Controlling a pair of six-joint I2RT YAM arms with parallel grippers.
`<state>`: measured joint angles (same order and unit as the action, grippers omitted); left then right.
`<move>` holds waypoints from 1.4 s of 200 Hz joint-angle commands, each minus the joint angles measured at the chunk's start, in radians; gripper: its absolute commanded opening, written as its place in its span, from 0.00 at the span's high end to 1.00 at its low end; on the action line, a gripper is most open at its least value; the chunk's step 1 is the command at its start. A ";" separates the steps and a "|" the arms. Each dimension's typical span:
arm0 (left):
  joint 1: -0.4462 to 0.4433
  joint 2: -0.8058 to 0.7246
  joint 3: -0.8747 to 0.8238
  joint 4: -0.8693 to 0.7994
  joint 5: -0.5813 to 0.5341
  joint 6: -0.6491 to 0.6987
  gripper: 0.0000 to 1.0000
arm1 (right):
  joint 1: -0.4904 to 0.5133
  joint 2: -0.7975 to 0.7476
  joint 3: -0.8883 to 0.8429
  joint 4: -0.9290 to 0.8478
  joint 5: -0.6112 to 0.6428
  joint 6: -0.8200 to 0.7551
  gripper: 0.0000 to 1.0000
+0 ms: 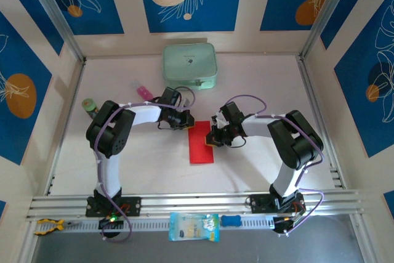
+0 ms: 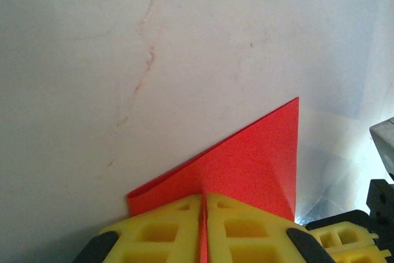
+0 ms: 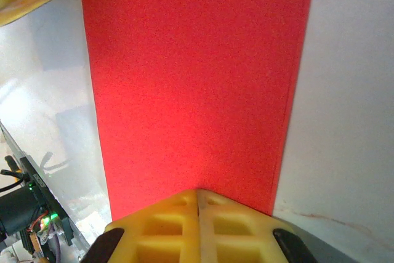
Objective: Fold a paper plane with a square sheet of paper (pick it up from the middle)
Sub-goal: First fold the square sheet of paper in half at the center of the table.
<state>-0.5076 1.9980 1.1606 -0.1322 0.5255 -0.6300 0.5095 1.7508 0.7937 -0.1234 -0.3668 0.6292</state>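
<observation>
The left gripper's (image 2: 203, 204) yellow ribbed fingers are pressed together with a thin line of red in the seam between them. They pinch a raised corner of the thin bright red sheet of paper (image 3: 191, 84), and that corner stands up from the white table (image 1: 258, 84) as a pointed flap just past the tips. The right gripper (image 3: 198, 196) has its yellow fingers closed flat against each other with no red in the seam. Its tips sit at the sheet's edge, and whether they press it down or merely touch it I cannot tell

From above, the sheet lies as a long narrow strip between the two arms. Its long axis runs from the arms' bases toward the far wall, slightly tilted. Both grippers meet it, the left at the far left corner and the right about midway along the right long edge. The near end lies free, well apart from both

The next crease likely turns on this: the left arm has the corner and would bring it across the long axis while the right steadies the strip. If that hold slips, the whole strip could drag

Further out, a pale green rounded case (image 1: 189, 66) sits by the far wall and a small pink rectangular block (image 1: 143, 92) lies to its left, both well apart from the sheet
</observation>
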 commanded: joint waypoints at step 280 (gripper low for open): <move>0.052 -0.064 0.032 -0.068 -0.261 -0.035 0.90 | 0.006 0.054 -0.063 -0.119 0.132 -0.006 1.00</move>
<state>-0.4808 1.9728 1.1885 -0.1516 0.3096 -0.6746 0.5095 1.7515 0.7891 -0.1047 -0.3664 0.6292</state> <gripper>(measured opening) 0.099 0.052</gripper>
